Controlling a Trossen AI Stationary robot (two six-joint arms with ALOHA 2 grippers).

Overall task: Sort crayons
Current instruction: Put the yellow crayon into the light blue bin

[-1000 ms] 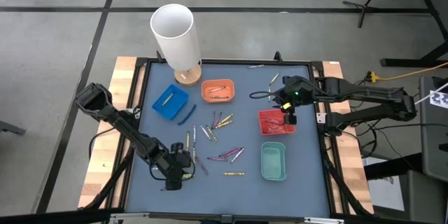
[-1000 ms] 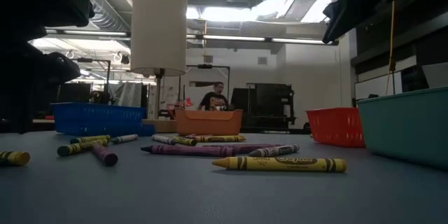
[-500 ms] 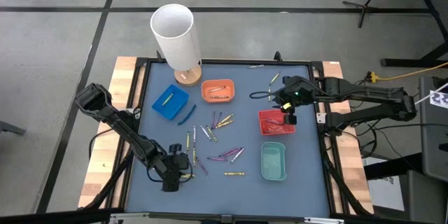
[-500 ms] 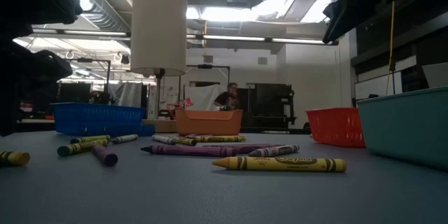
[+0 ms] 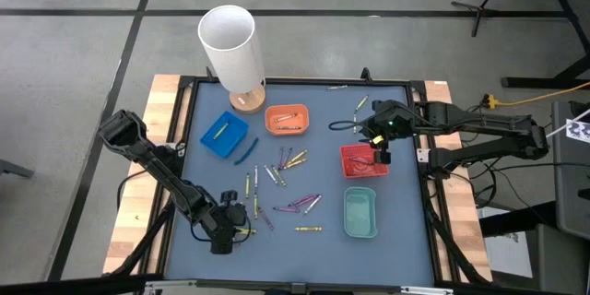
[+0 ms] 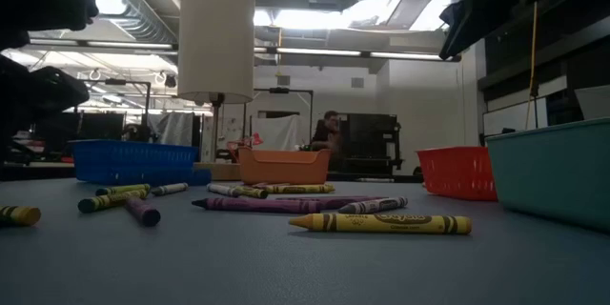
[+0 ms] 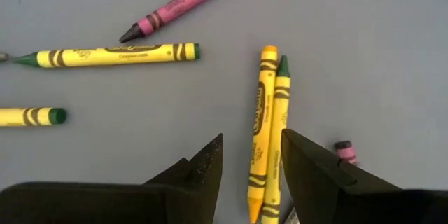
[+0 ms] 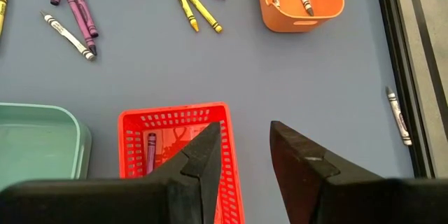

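Looking down on the table, we find the crayons [image 5: 286, 184] scattered loosely across the middle of the grey-blue mat [image 5: 406, 240], with a few more already lying in the trays. The left gripper [image 5: 224, 232] sits at about seven o'clock on the mat, low over the surface. Its fingers [image 7: 199, 171] are spread, and a pair of yellow crayons [image 7: 267, 133] lying side by side, touching each other, runs into the gap between them; we cannot tell whether either finger touches the pair. A magenta crayon [image 7: 185, 3] and another yellow crayon [image 7: 112, 54] lie farther off in the left wrist view.

The right gripper [image 5: 380, 154] hangs at about three o'clock, above the red tray [image 5: 355, 170]. Its fingers [image 8: 199, 161] stand apart with nothing between them, and one purple crayon [image 8: 150, 151] rests inside the red tray below. The green tray [image 5: 360, 229] lies just beside the red one, toward five o'clock. The orange tray [image 5: 287, 109] at twelve o'clock holds two crayons, and the blue tray [image 5: 230, 140] at about ten o'clock holds a yellow one. A white cylinder [image 5: 232, 46] stands at eleven o'clock. In the low view, a person [image 6: 330, 132] shows in the room behind.
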